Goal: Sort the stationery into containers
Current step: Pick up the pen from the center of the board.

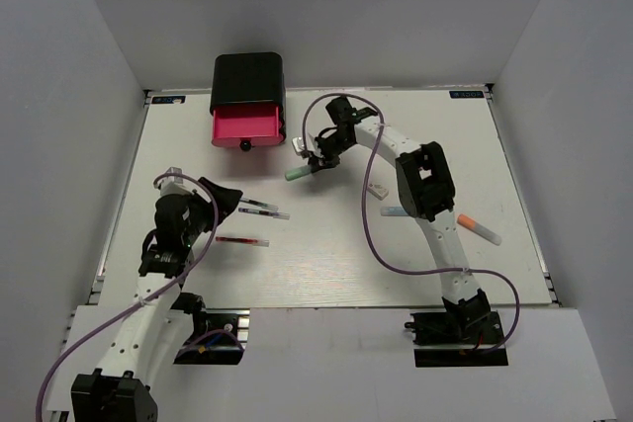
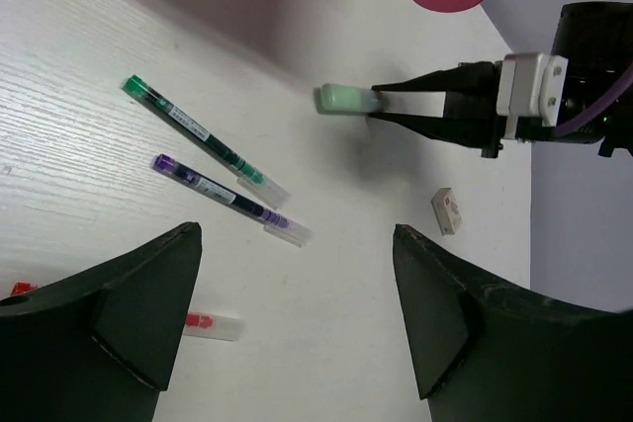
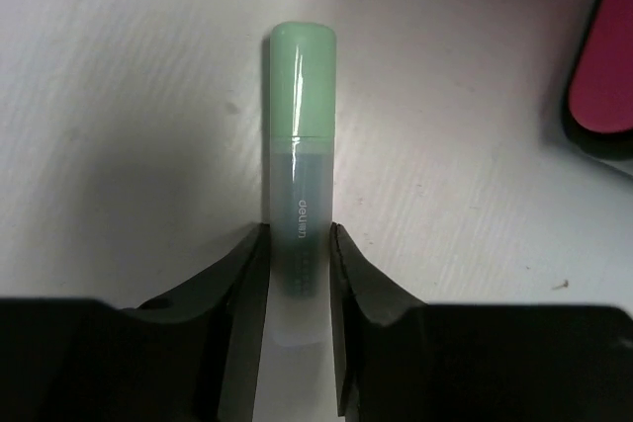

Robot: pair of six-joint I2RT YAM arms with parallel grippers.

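Your right jaws are clenched on the green marker (image 3: 302,145) and hold it just right of the open pink drawer (image 1: 245,127), still down at the bench (image 1: 326,254). This looks like the delivery step: next, lift it, swing left over the drawer and let go inside its walls. The marker is a smooth, glossy cylinder with a rounded cap and a frosted barrel, so it may roll. Your left jaws stand released above the thin pens (image 2: 198,130).
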